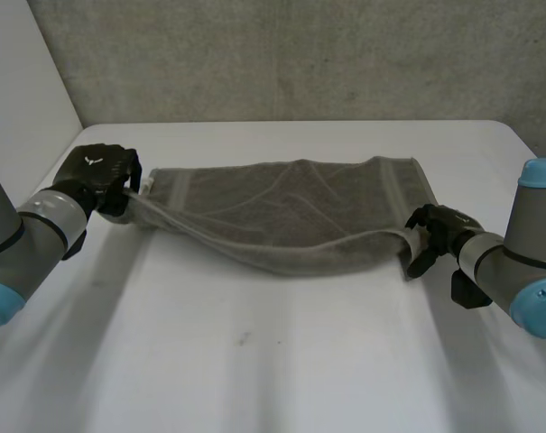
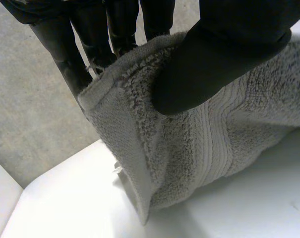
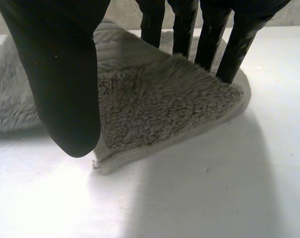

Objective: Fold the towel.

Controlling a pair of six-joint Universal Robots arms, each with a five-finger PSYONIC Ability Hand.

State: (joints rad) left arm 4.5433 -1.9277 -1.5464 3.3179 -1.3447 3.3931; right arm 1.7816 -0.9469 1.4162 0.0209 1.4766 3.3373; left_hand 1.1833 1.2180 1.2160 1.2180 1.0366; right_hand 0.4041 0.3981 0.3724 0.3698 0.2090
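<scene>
White table fills the lower part of the head view, and behind it stands a rough grey concrete wall. On the table, in the middle of the frame, lies the towel, grey terry cloth with a flat woven band near each short end. Its long axis runs from left to right, straight between my two hands. I see the left hand at the towel's left end and the right hand at its right end, each on a corner of the near long edge. In the left wrist view the thumb presses the thick looped cloth against the fingers, so this hand is pinching its corner. In the right wrist view the fluffy corner sits between thumb and fingers. The near edge sags a little between them, while the far edge rests on the table toward the wall. I judge that the next move must close the right hand on its corner.
</scene>
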